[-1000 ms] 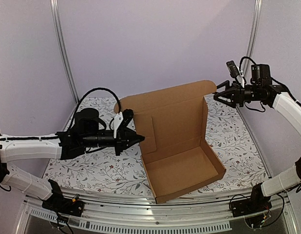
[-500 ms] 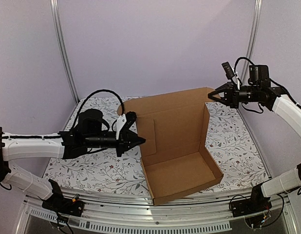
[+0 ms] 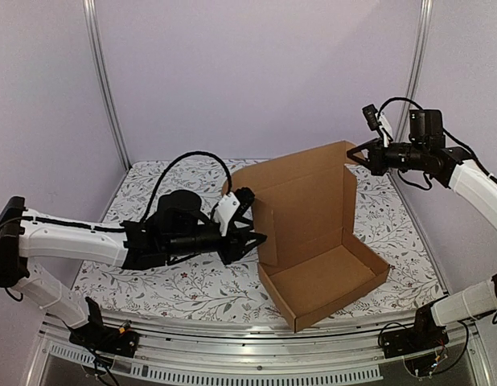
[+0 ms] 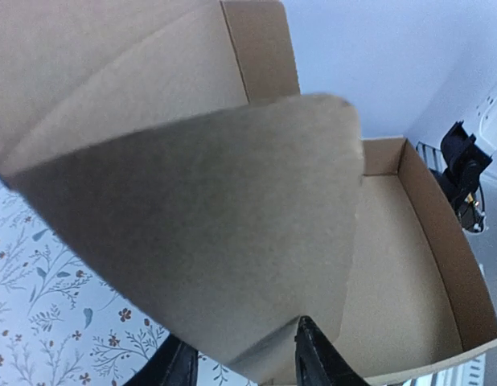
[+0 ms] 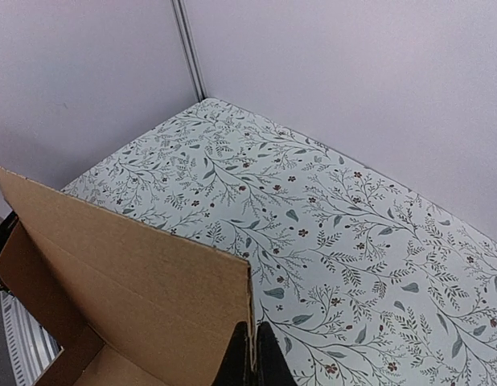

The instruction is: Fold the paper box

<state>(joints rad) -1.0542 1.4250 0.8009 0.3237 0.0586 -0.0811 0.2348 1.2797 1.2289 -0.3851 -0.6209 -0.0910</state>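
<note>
item: left arm, reached low and nearly level from the near left corner across the flowered table (image 3: 152,277) toward the middle, wrist turned so one finger stood above the other. left gripper (image 3: 255,215) (image 4: 244,371): fingers (image 4: 313,358) spread well apart, set at the left side of the paper box (image 3: 313,201) (image 4: 409,265) (image 5: 136,269); the box's side flap (image 3: 264,232) (image 4: 208,233) filled the wrist view and its lower edge sat between the two fingers; whether either finger pressed on it could not be told, and nothing was clamped. item: right arm, raised from the near right corner, elbow bent high by the right wall, forearm pointed leftward and roughly level. right gripper (image 3: 355,154) (image 5: 250,355): fingers drawn down to a thin slit, pinched on the top right corner of the box's lid (image 3: 301,189) (image 5: 144,257). item: paper box, plain brown cardboard, placed right of centre on the table, near the front edge; shallow tray lay flat with its walls up and mouth open; lid stood upright along the tray's far side, held at its upper corner; side flap hung off the lid's left edge, angled forward toward the left gripper.
</note>
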